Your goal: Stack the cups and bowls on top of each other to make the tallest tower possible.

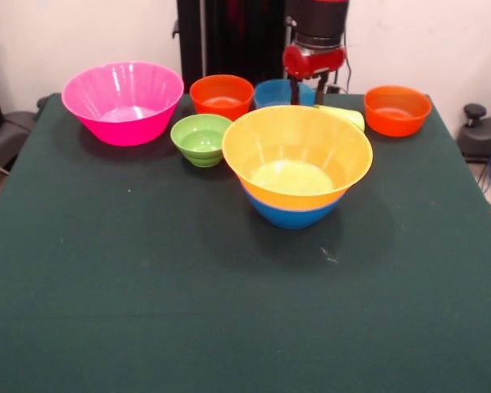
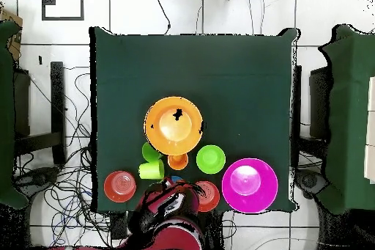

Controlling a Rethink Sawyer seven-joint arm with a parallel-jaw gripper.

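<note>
The tower is a large yellow-orange bowl [image 1: 297, 155] [image 2: 173, 125] nested in a medium blue bowl [image 1: 293, 214] at the table's middle. A large pink bowl [image 1: 123, 102] [image 2: 250, 185] stands apart. Small bowls stand alone: green [image 1: 201, 139] [image 2: 210, 159], blue [image 1: 277, 92], and two orange [image 1: 222, 96] [image 1: 397, 110]. The lime-yellow cup [image 1: 345, 117] [image 2: 151, 169] lies on its side behind the tower. The green cup [image 2: 149, 151] and the orange cup [image 2: 178, 161] show only from overhead. My gripper [image 1: 308, 92] [image 2: 173, 194] hangs open and empty by the small blue bowl.
The robot's pedestal [image 1: 229, 37] stands at the table's far edge. Cables [image 2: 62, 181] lie on the floor beside the table. Dark green cloth [image 1: 188, 311] covers the table.
</note>
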